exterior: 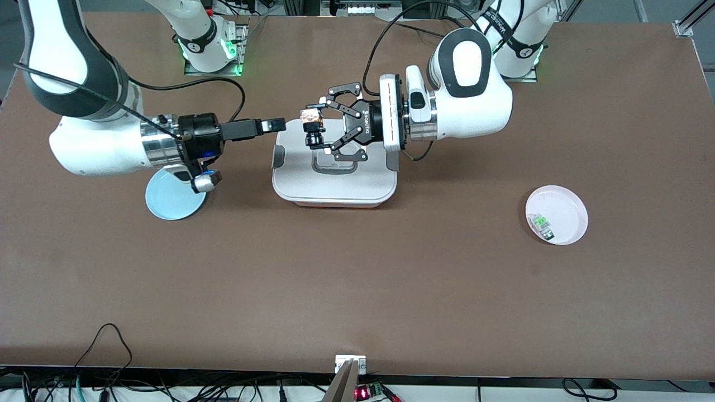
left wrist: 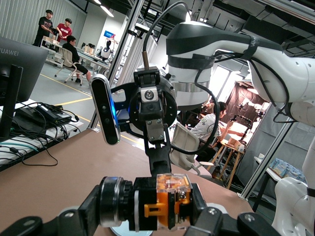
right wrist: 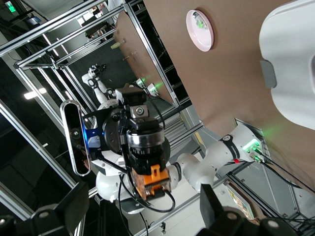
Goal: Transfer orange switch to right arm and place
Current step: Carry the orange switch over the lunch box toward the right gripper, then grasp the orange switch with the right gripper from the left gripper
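My left gripper (exterior: 316, 126), the wide claw-like one, is shut on the orange switch (exterior: 311, 119) and holds it in the air over the white lidded box (exterior: 335, 181). In the left wrist view the switch (left wrist: 170, 202) sits clamped between the fingers, with its black cylinder end to one side. My right gripper (exterior: 275, 124), slim and black, points at the switch from the right arm's end and is still moving, a short gap away from it. In the right wrist view its fingers (right wrist: 78, 201) stand wide apart and empty, with the switch (right wrist: 151, 181) farther off between them.
A pale blue plate (exterior: 167, 202) lies partly under the right arm's wrist. A pink plate (exterior: 565, 209) toward the left arm's end holds a small green-and-clear component (exterior: 540, 223). Cables run along the table edge nearest the front camera.
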`<control>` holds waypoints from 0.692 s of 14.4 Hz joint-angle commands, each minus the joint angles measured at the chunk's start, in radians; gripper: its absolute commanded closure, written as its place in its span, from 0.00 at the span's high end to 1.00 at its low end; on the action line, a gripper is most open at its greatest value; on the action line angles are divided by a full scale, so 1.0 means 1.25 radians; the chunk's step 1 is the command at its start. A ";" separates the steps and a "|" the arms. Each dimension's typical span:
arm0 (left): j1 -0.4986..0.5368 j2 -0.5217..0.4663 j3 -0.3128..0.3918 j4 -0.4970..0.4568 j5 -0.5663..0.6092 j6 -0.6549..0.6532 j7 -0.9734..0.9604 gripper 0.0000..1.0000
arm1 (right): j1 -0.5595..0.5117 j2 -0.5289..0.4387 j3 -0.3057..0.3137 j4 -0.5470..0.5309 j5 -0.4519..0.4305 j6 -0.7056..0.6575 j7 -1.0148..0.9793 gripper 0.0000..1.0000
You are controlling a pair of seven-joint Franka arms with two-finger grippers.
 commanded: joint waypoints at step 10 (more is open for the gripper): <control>0.000 -0.001 -0.003 0.012 -0.032 0.008 0.026 0.00 | 0.001 -0.028 0.070 -0.051 0.040 0.072 -0.006 0.87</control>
